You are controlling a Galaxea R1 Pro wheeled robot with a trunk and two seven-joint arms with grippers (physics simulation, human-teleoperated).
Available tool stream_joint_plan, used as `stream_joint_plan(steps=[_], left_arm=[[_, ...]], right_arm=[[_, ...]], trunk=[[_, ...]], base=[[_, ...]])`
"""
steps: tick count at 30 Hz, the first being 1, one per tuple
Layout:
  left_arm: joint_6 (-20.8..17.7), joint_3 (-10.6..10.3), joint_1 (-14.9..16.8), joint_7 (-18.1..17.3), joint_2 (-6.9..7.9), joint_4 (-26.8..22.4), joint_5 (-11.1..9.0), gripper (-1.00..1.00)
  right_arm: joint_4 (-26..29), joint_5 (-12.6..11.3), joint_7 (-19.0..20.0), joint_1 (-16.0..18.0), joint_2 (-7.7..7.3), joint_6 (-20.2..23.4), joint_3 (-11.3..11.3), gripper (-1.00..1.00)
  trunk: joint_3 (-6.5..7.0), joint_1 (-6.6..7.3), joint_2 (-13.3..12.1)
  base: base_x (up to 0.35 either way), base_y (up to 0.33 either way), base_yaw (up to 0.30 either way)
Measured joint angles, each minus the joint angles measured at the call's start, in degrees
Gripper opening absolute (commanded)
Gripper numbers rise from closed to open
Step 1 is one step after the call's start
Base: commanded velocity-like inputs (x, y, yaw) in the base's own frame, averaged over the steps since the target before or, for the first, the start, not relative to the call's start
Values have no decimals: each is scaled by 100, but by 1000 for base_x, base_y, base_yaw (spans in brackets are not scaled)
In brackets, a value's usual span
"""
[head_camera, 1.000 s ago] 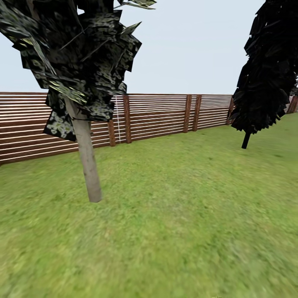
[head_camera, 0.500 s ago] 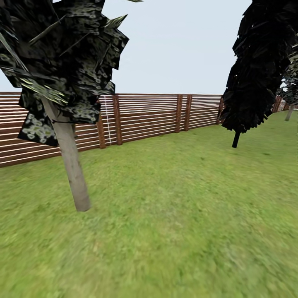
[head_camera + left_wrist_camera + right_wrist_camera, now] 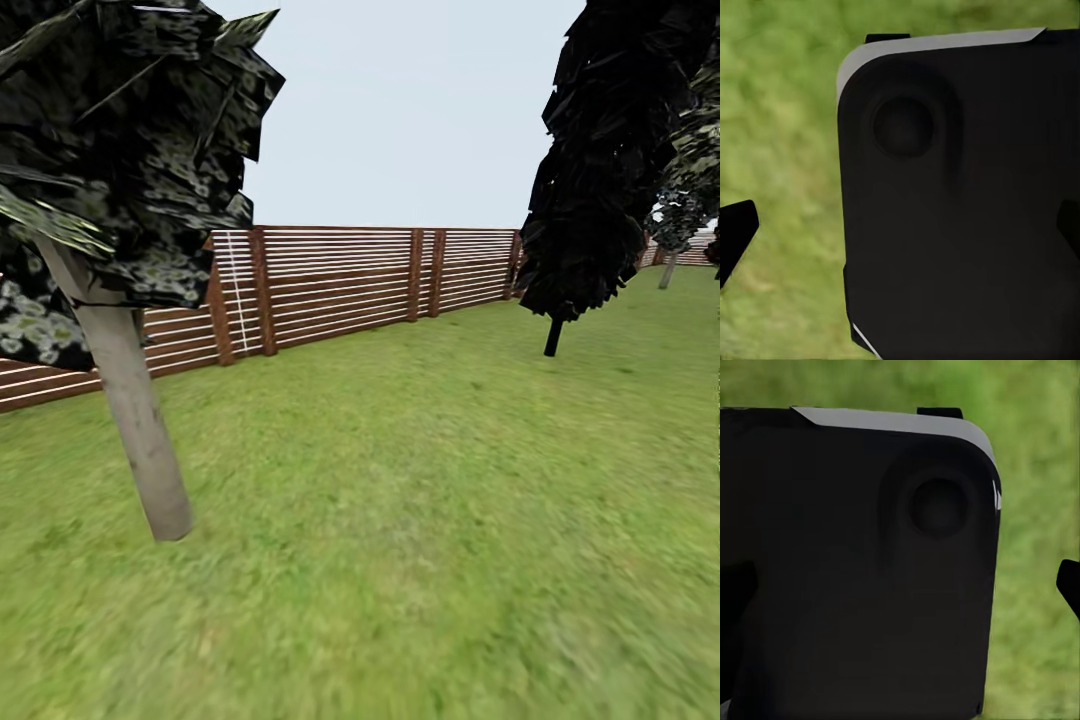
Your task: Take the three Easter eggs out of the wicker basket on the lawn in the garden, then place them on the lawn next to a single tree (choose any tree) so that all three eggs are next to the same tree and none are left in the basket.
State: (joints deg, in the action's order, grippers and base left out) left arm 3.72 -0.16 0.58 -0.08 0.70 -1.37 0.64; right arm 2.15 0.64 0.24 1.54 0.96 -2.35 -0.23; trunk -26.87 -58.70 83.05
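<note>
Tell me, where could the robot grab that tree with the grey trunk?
Probably the bare trunk, midway between the lawn and the leafy crown. That stretch is straight and free of leaves, though it leans. Coming from the open grass side looks easiest, as the fence stands behind. It may be too thick to close around.

You've got one thick grey-trunked tree [image 3: 140,440] up close at the left, one dark conical tree [image 3: 590,170] on the right, one more pale-trunked tree [image 3: 672,230] far back, a single slatted wooden fence [image 3: 340,285], one lawn [image 3: 420,520].
</note>
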Motion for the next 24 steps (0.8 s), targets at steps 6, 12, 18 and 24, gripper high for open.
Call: stream_joint_plan(steps=[6, 12, 18, 24], left_arm=[[3, 0, 0, 0, 0, 1, 0, 100], [4, 0, 1, 0, 0, 1, 0, 100], [4, 0, 1, 0, 0, 1, 0, 100], [20, 0, 1, 0, 0, 1, 0, 100]], right_arm=[[0, 0, 0, 0, 0, 0, 0, 100], [-4, 0, 0, -1, 0, 0, 0, 100], [-5, 0, 0, -1, 0, 1, 0, 100], [-4, 0, 0, -1, 0, 1, 0, 100]], trunk=[[0, 0, 0], [-6, 0, 0], [-18, 0, 0], [-31, 0, 0]], base=[[336, 123, -83], [336, 136, -224], [336, 143, -263], [336, 144, -271]])
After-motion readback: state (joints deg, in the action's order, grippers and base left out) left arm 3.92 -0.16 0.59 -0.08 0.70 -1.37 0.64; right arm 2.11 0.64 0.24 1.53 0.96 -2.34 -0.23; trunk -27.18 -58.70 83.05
